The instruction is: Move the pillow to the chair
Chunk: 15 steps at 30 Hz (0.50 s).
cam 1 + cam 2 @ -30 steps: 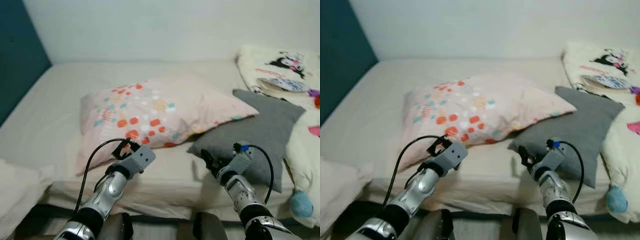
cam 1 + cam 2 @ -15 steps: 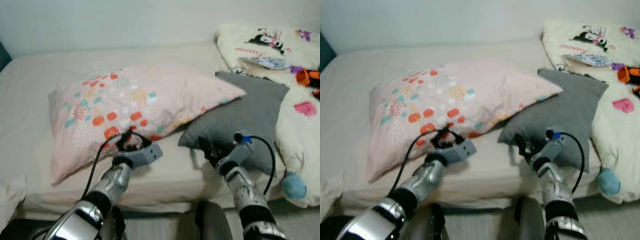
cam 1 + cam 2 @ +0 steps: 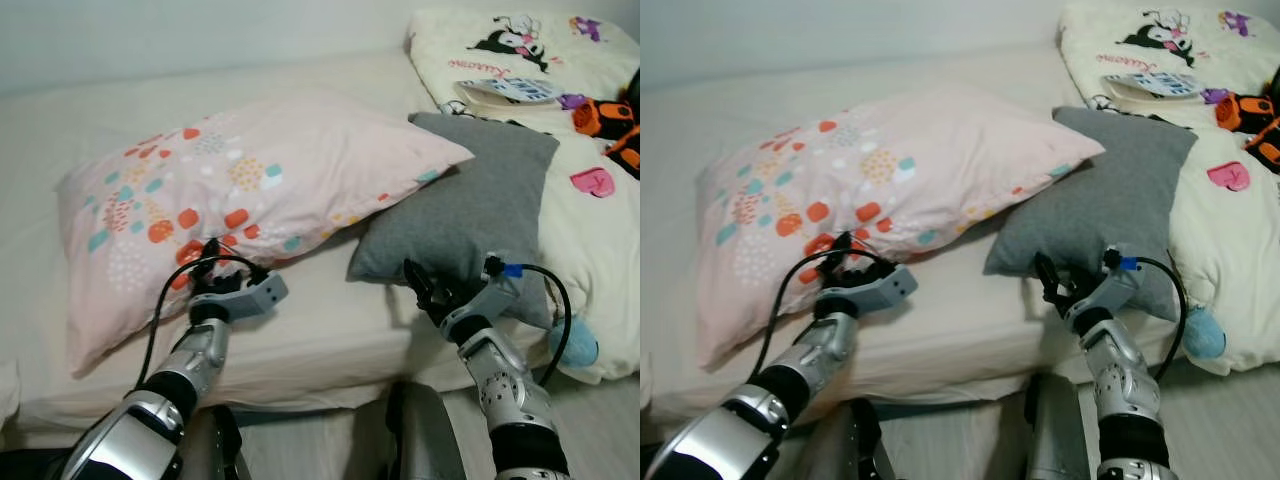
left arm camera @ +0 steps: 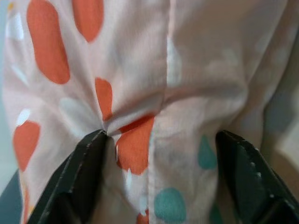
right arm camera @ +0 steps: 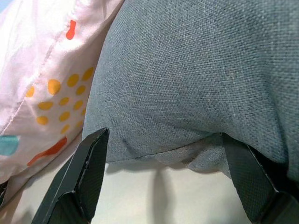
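Panned right and stepped closer since a second ago: teal wall gone from frame, bed nearer, both arms now reaching the bedding instead of hovering short of it.

Progress: early, grasp stage only. Patterned pillow (image 3: 240,190) lying flat on the bed (image 3: 330,330), its right corner overlapping the grey cushion (image 3: 470,200) at 3 o'clock from it. No chair visible, so lift and carry all left.

Left gripper (image 4: 159,149) at the pillow's near edge, about 7 o'clock of its middle. Fingers (image 4: 79,177) spread wide, seam and a fold of fabric bulging between them, one tip already pressing in. Not clamped yet.

Right gripper (image 5: 161,158) at the near edge of the grey cushion, fingers (image 5: 84,172) spread either side of its rounded rim, nothing pinched. Aimed at the cushion, not the patterned pillow; which one counts as the task's pillow unclear.

View differences: head views give layout, cartoon-print blanket (image 3: 520,60) at 1 o'clock, blue ball (image 3: 572,342) at the lower right, but hide finger spacing behind the wrists. Wrist views give finger gap and fabric contact, no layout.
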Motion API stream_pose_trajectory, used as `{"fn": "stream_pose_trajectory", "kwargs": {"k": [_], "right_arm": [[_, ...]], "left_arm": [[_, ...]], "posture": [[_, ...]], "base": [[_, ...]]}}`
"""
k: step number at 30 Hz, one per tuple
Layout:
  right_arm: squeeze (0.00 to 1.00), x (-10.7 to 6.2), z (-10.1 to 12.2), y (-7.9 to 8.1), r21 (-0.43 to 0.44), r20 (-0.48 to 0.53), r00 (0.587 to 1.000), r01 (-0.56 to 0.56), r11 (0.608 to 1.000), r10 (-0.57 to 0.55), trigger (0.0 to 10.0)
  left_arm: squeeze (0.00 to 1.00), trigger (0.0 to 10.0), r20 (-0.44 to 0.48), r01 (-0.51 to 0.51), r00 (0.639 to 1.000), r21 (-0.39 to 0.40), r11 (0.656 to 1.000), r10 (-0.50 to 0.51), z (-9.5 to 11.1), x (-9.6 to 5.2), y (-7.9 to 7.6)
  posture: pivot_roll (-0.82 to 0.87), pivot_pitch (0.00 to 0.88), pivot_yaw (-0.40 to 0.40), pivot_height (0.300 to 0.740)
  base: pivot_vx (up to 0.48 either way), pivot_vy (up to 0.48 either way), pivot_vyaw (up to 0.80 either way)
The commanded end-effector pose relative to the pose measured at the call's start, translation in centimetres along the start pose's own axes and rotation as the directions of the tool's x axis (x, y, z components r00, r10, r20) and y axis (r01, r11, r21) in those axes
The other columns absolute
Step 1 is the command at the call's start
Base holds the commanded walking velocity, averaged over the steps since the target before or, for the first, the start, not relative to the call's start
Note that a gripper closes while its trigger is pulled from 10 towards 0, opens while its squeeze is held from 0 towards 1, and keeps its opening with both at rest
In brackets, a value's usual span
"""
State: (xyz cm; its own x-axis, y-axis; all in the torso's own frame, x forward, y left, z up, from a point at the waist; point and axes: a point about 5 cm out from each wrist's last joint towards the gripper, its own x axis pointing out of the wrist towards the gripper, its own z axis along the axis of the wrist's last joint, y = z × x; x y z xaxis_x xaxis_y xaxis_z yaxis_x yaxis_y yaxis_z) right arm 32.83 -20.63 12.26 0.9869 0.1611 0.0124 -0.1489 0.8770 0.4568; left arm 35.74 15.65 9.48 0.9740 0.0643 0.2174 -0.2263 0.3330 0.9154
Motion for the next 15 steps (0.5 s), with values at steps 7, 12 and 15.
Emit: {"fn": "stream_pose_trajectory", "kwargs": {"k": [7,12,15], "right_arm": [[0.00,-0.4,0.3,0.5,0.032,0.010,1.000,0.018,0.999,-0.019,10.0],[0.00,-0.3,0.8,0.8,0.038,0.022,1.000,0.014,0.999,-0.015,10.0],[0.00,-0.2,1.1,0.9,0.042,0.029,0.999,0.012,0.999,-0.013,10.0]], "left_arm": [[0.00,0.0,-0.098,-0.039,0.994,0.151,0.988,0.054,-3.5,0.3,1.6],[0.00,0.0,-0.086,-0.039,0.995,0.207,0.978,0.058,-4.5,0.5,2.3],[0.00,0.0,-0.095,-0.045,0.993,0.218,0.975,0.067,-4.9,0.7,2.8]], "posture": [[-0.17,0.275,0.059,0.483],[-0.17,0.262,0.067,0.483],[-0.16,0.253,0.066,0.483]], "base": [[0.000,0.000,0.00],[0.000,0.000,0.00],[0.000,0.000,0.00]]}}
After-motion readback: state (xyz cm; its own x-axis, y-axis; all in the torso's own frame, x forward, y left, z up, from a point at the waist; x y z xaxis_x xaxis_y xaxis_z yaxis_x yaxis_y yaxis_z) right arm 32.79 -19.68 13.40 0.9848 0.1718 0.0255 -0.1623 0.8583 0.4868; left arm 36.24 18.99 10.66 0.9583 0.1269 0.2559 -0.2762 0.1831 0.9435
